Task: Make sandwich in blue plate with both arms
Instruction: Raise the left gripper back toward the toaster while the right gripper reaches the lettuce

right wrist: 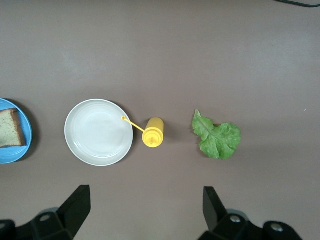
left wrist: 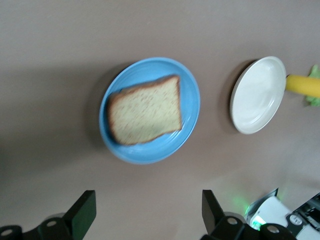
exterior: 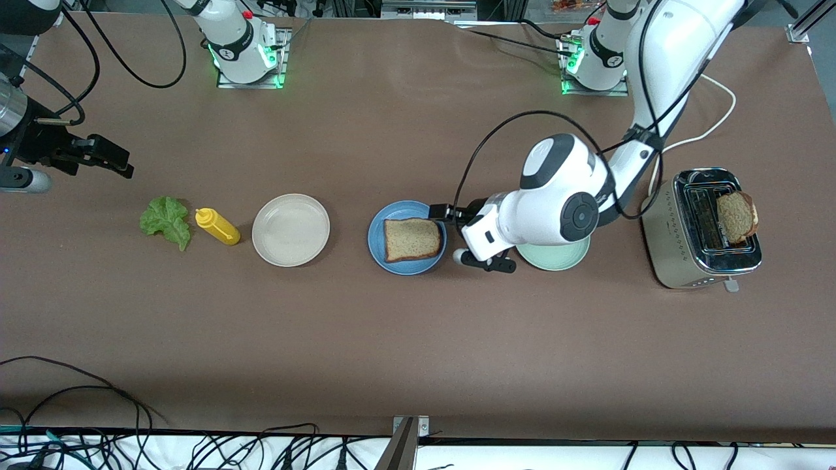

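Note:
One slice of brown toast lies flat on the blue plate at mid-table. My left gripper hangs open and holds nothing, just off the plate's rim on the side toward the left arm's end. A second slice sticks up out of the toaster. The green lettuce leaf lies on the table toward the right arm's end. My right gripper is open with nothing in it, raised over the table near the lettuce.
A yellow squeeze bottle lies beside the lettuce. A beige plate sits between the bottle and the blue plate. A pale green plate lies partly under the left arm. Cables run along the table's front edge.

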